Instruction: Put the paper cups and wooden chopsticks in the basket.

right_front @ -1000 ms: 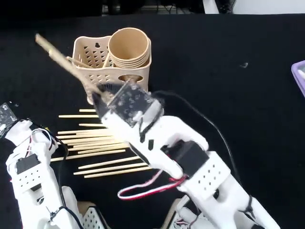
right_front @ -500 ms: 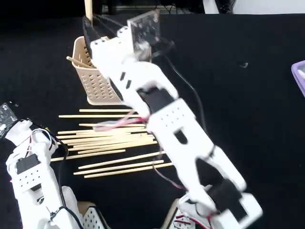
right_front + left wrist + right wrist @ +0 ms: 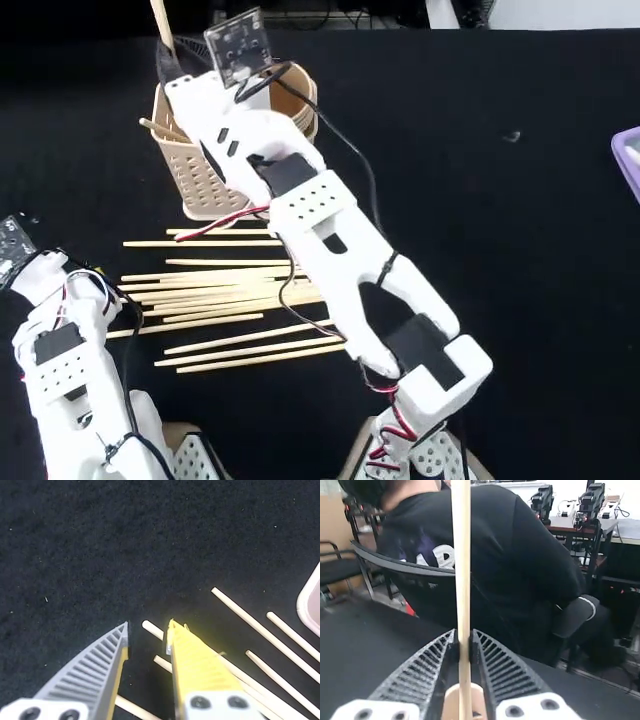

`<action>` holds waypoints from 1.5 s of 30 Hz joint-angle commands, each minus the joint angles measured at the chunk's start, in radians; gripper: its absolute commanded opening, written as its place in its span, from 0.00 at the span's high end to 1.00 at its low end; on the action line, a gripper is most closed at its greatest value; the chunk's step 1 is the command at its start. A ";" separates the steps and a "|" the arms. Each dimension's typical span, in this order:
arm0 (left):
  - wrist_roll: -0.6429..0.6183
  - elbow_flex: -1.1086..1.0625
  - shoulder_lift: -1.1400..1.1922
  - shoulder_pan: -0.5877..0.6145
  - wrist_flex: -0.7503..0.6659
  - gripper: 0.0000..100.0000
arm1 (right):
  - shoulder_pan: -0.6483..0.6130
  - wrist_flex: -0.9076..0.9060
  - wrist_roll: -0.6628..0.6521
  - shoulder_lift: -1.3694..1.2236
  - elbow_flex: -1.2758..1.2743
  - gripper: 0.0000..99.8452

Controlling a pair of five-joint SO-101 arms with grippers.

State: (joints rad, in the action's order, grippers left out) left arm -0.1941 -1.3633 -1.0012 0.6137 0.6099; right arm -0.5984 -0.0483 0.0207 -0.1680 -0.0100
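above the basket [image 3: 185, 165], right tool [image 3: 463, 633] clamping upright chopstick [image 3: 461, 555], loose chopsticks [image 3: 210, 295] nearby

A black cloth [image 3: 520, 260] is covering the surface, and a lilac object [image 3: 630, 165] is poking in at the high view's 3 o'clock edge. In the room beyond, a dark chair back [image 3: 395, 564] is curving across, a second black chair [image 3: 337, 567] is standing beside a tan panel [image 3: 332, 515], and a desk [image 3: 600, 527] is carrying dark equipment [image 3: 592, 495].
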 commanded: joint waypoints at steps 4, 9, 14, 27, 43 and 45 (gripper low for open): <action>-0.005 0.012 -0.021 -0.001 -0.017 0.86 | -0.005 0.023 -0.051 0.045 -0.044 0.98; -0.005 0.012 -0.021 -0.001 -0.017 0.86 | -0.006 -0.094 -0.046 0.143 -0.065 0.86; -0.005 0.012 -0.021 -0.001 -0.017 0.86 | -0.006 -0.290 -0.046 0.308 -0.073 0.87; -0.005 0.012 -0.021 -0.002 -0.017 0.86 | -0.104 -0.927 -0.055 0.826 -0.409 0.90; -0.005 0.012 -0.021 -0.002 -0.017 0.86 | -0.399 -0.815 -0.391 0.872 -1.132 0.78; -0.005 0.012 -0.021 -0.002 -0.017 0.86 | -0.399 -0.815 -0.393 0.842 -1.136 0.78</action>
State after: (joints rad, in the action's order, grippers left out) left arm -0.1941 -1.3633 -1.0012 0.6137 0.6099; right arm -0.9774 -0.8846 -0.3583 0.6713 -1.1469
